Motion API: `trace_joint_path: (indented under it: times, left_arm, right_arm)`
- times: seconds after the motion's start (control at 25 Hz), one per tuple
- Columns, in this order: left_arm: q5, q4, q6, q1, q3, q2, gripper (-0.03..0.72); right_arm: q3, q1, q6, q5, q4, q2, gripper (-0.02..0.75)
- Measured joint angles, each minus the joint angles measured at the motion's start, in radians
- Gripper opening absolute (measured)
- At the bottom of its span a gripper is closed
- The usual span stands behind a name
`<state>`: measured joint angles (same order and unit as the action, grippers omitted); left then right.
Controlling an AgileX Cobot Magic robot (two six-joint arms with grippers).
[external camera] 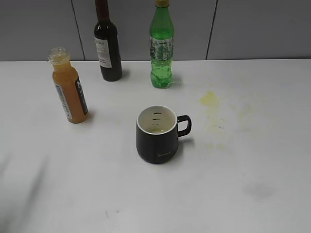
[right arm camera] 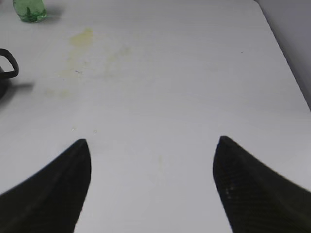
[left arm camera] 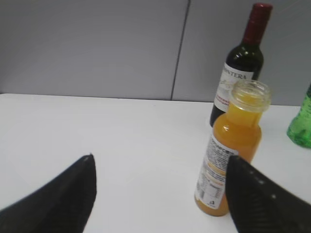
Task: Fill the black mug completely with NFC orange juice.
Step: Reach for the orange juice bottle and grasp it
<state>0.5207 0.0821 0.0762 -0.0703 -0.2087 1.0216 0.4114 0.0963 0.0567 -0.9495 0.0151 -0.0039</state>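
Fingers of my left gripper [left arm camera: 160,194] stood wide apart and held nothing; its right-hand fingertip [left arm camera: 257,194] overlapped the lower edge of the slim clear plastic bottle of opaque orange juice [left arm camera: 232,155] in the left wrist view, but I could not tell whether it touched. My right gripper [right arm camera: 150,187] was equally spread and empty, over bare white tabletop [right arm camera: 194,73].

Judging progress, I took the task as barely begun. The juice bottle [external camera: 69,86] stood upright and uncapped, filled nearly to its neck, at about ten o'clock from the squat matte black mug with white interior and loop handle [external camera: 157,135]. The two stood well apart. The mug sat near the table's centre, handle pointing to three o'clock. Its inside showed only dark marks on the wall and a pale film at the bottom, so I judged it essentially empty. Grasping, carrying, tilting and pouring were all left to do.

For room: a dark glass wine bottle [external camera: 108,41] stood at eleven o'clock from the mug, just behind the juice, and a green plastic soda bottle [external camera: 161,46] at twelve o'clock, both near the back wall. Yellowish stains [external camera: 210,99] marked the table at two o'clock. Everything from three round to nine o'clock looked open, leaving a clear path between juice and mug. No table edge showed near the mug.
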Motion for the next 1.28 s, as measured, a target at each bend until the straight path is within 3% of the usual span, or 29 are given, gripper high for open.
trace_joint_path:
  times: [0.24,0.48,1.28]
  left_arm:
    - [0.307,-0.043,0.0,-0.1,-0.002,0.319,0.635]
    - [0.442,-0.125,0.0,-0.169,-0.052,0.559,0.634]
    - [0.493,-0.127,0.0,-0.172,-0.387,0.963,0.658]
  right_arm:
    - [0.0,0.0,0.0,0.0,-0.001,0.0,0.594]
    - [0.0,0.0,0.0,0.0,-0.001,0.0,0.592]
    - [0.0,0.0,0.0,0.0,-0.003,0.0,0.592]
